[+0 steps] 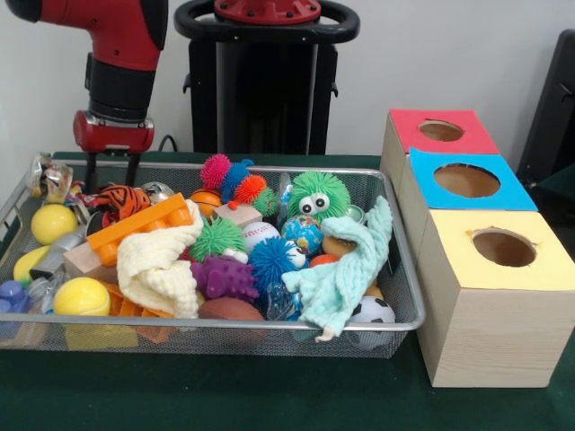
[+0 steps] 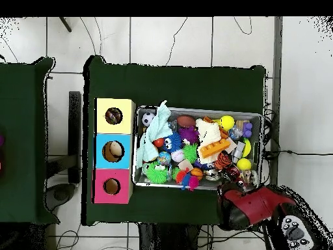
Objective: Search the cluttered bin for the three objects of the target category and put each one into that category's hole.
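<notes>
A wire mesh bin is piled with toys. They include a green fuzzy ball with eyes, a purple spiky ball, a blue spiky ball, yellow balls, an orange block, a cream cloth and a mint cloth. To the right stand three wooden boxes with holes: red-topped, blue-topped and yellow-topped. My gripper hangs open and holds nothing over the bin's far left corner, just behind a tiger-striped toy.
From overhead, the red arm covers the bin's lower right corner, and the boxes line its left side. Green cloth covers the table. A black chair stands at the far right.
</notes>
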Motion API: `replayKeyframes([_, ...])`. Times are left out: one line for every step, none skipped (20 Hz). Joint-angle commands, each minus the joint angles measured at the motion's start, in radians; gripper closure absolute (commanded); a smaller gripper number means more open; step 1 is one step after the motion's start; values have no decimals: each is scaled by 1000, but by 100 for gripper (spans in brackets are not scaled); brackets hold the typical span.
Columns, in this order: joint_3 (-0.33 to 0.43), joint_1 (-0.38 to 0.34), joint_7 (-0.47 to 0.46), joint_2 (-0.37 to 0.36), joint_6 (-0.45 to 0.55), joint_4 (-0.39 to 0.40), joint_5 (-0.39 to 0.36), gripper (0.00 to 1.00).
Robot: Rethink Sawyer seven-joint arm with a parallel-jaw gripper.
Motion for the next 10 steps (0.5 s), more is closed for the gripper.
replayKeyframes([-20,35,70,47,-32,-133,-40,0])
replayKeyframes([-36,50,77,52,-35,-144,-43,0])
replayKeyframes([-51,60,85,55,-40,-151,-44,0])
replayKeyframes([-65,71,93,60,-48,-160,-45,0])
replayKeyframes([-79,80,99,66,-57,-167,-44,0])
replayKeyframes([-92,89,105,71,-66,-173,-43,0])
replayKeyframes([-106,99,111,76,-75,-180,-42,0])
replayKeyframes([-117,106,115,80,-84,-184,-38,0])
replayKeyframes([-122,111,114,80,-85,-187,-35,0])
replayKeyframes([-136,119,117,83,-93,-192,-30,0])
